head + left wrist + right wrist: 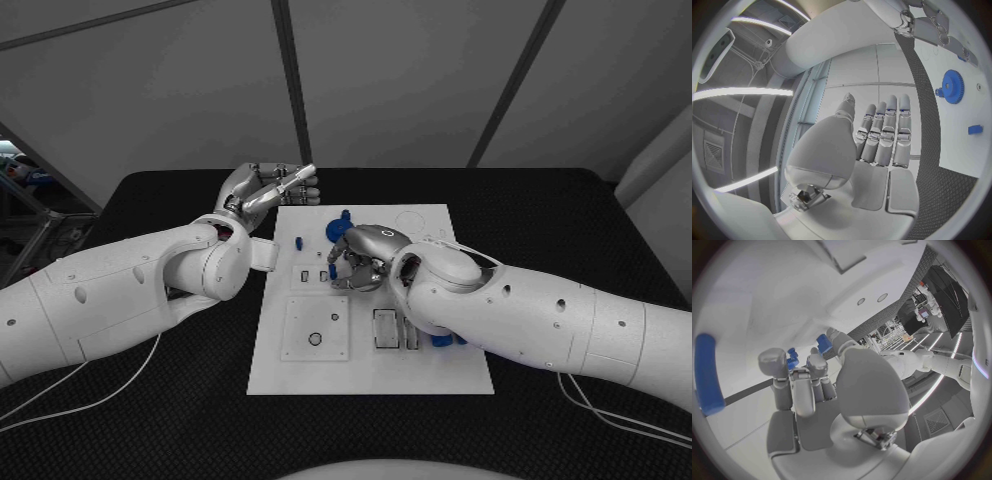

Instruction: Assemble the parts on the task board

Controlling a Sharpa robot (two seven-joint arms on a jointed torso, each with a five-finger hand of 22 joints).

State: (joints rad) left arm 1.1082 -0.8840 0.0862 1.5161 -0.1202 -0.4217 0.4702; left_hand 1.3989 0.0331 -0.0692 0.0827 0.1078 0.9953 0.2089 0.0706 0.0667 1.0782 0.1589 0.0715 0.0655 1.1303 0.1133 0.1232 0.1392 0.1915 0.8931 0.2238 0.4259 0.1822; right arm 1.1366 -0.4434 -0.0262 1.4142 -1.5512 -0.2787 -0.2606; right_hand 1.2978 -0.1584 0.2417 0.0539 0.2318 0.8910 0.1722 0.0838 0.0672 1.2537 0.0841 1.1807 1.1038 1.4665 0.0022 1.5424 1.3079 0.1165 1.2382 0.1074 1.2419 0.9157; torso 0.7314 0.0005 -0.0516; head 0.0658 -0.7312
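Head view: the white task board (368,370) lies at the centre of the black surface (577,210). At upper left, the left hand (267,192) hovers off the board's corner. Mid-frame, the right hand (361,258) curls over blue parts (342,226).

Left wrist view: its fingers (887,131) lie straight, together, empty; a blue gear (952,86) sits on the board at right.

Right wrist view: whether the curled fingers (804,371) hold anything, I cannot tell.

The head camera looks obliquely forward and down on the white board (369,345) from above; both wrist cameras sit close behind their hands, sharing that board.
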